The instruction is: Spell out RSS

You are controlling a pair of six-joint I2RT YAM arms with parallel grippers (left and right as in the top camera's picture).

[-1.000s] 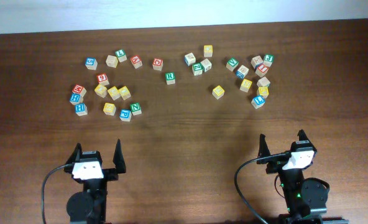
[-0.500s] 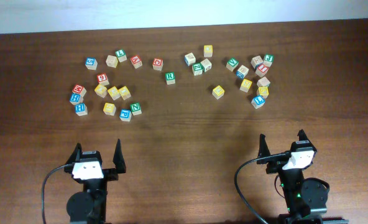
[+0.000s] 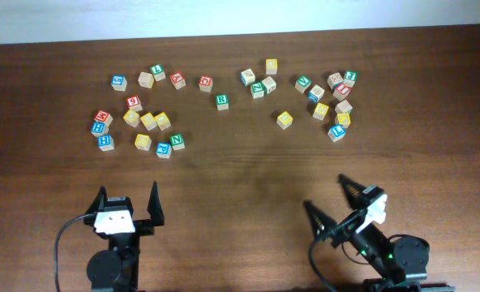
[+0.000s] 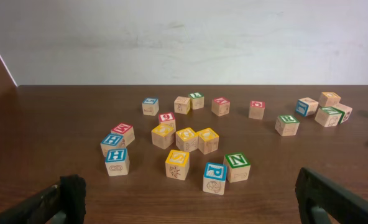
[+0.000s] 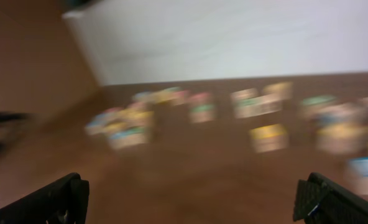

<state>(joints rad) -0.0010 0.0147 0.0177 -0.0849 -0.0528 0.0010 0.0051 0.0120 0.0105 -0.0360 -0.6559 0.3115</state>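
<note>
The green R cube sits in the middle of the row of cubes at the far side of the table; it also shows in the left wrist view. Several yellow-faced cubes lie about, one alone and a cluster at the left. I cannot read their letters. My left gripper is open and empty near the front edge. My right gripper is open and empty, turned towards the left. The right wrist view is blurred.
Many other letter cubes are scattered across the far half of the wooden table, among them a green N cube and a blue cube. A white wall stands behind the table.
My right gripper has swung to the left and now sits at an angle. The left arm and the cubes have not moved.
</note>
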